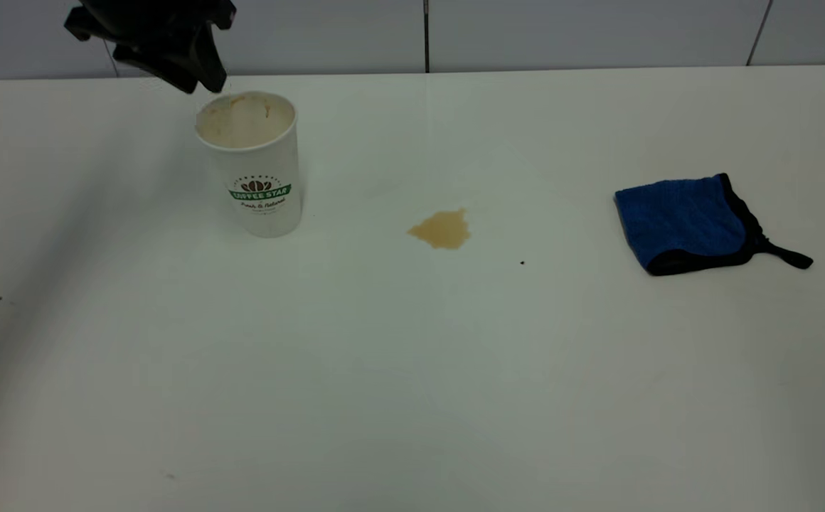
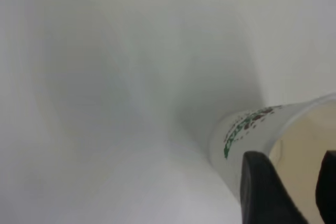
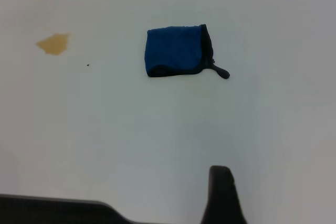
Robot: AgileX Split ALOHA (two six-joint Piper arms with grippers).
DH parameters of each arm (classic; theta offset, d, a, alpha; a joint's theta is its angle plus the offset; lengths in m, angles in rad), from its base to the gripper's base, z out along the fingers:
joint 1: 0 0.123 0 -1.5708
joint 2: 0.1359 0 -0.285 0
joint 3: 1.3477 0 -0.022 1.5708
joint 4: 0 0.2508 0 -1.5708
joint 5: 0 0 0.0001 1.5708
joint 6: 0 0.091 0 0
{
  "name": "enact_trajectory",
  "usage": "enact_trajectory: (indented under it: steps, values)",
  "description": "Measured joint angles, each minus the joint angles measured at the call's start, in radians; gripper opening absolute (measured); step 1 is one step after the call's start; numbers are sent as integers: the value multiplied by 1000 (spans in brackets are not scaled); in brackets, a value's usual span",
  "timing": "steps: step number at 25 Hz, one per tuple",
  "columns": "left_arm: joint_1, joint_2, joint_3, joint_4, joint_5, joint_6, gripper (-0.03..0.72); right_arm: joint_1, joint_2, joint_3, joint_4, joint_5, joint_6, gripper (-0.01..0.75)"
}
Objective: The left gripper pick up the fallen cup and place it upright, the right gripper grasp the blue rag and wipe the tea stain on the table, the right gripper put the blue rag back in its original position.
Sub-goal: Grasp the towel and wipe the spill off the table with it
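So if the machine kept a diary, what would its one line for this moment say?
cup: upright | left tool: open, above rim | tea stain: unwiped | blue rag: untouched | right tool: high above table

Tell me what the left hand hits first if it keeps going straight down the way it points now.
Most likely the paper cup: the left hand hangs just above its rim, fingers apart, angled toward its mouth. One fingertip seems outside the rim, though depth is unclear.

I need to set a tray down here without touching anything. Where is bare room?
The whole near half of the table is bare. Smaller gaps lie between the upright cup and tea stain, and between stain and blue rag. The left gripper crowds the cup's rim.
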Motion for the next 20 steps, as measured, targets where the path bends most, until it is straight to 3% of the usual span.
enact_trajectory:
  steps: [6, 12, 18, 20]
  values:
    - [0, -141, 0, 5, 69, 0, 296, 0, 0, 0, 0, 0, 0, 573]
    - [2, -333, 0, 136, 348, -11, 296, 0, 0, 0, 0, 0, 0, 573]
    - [6, -487, 0, 356, 636, -311, 296, 0, 0, 0, 0, 0, 0, 573]
    - [7, -526, 12, 432, 636, -395, 296, 0, 0, 0, 0, 0, 0, 573]
